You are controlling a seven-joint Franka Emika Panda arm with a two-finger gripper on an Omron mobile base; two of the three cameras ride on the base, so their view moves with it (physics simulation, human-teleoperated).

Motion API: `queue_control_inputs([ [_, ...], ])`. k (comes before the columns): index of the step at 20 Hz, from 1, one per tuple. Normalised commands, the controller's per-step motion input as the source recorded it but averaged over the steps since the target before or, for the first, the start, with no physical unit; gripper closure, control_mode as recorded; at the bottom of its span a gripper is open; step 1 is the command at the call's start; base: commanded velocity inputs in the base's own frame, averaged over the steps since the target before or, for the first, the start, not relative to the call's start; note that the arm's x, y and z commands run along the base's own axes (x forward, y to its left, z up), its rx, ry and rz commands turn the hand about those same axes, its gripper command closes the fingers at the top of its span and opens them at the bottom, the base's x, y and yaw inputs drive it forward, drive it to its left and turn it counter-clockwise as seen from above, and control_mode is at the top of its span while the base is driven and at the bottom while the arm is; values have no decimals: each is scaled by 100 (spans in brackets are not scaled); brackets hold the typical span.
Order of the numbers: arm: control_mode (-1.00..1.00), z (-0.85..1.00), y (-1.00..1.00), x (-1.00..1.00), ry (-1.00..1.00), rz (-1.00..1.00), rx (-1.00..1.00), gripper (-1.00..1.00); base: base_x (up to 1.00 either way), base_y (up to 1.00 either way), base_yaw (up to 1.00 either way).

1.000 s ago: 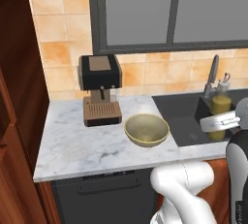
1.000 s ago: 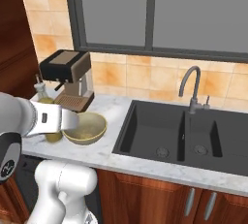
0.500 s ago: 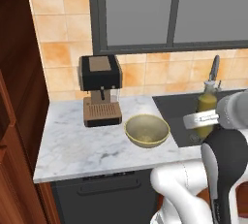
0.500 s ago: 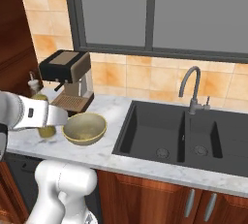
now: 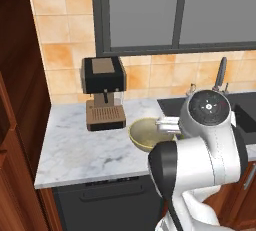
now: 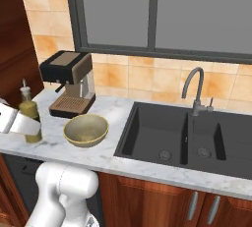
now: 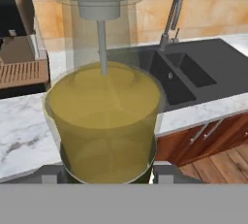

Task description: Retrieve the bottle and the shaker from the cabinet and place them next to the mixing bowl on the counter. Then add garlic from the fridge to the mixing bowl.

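My gripper is clamping the bottle from both sides, the jaws standing partway apart with its round body filling the space between them. Seen from my hand, the bottle is showing clear walls over an olive-yellow liquid, a thin pale tube running down from a grey cap at the top.

From the right base view, the bottle is standing upright at the left end of the counter, just left of the mixing bowl and apart from it; whether its base is touching the marble I cannot tell. Its body is olive-green with a narrow neck and a pale pointed cap, and my white hand is crossing its lower part.

The mixing bowl is sitting wide, round and shallow, olive-yellow with a pale rim. Behind it, near the wall, a coffee machine is standing, boxy, black and brown with a ribbed drip tray. The counter is lying white with grey veins over dark reddish-brown doors with slim silver handles.

To the right, a dark double sink is sitting sunk in the marble, a curved grey faucet rising at its far edge. Orange and tan tiles are covering the wall below a dark-framed window.
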Motion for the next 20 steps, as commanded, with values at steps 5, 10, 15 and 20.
queue_control_inputs([
  [5, -100, -59, 48, 27, 3, -13, 0, 100, 0, 0, 0],
  [10, -100, -35, 33, 53, -7, -4, 0, 100, 0, 0, 0],
  [15, -100, -42, 25, 13, -22, -19, 3, 100, 0, 0, 0],
  [20, -100, -47, 7, 19, -10, -28, 4, 100, 0, 0, 0],
])
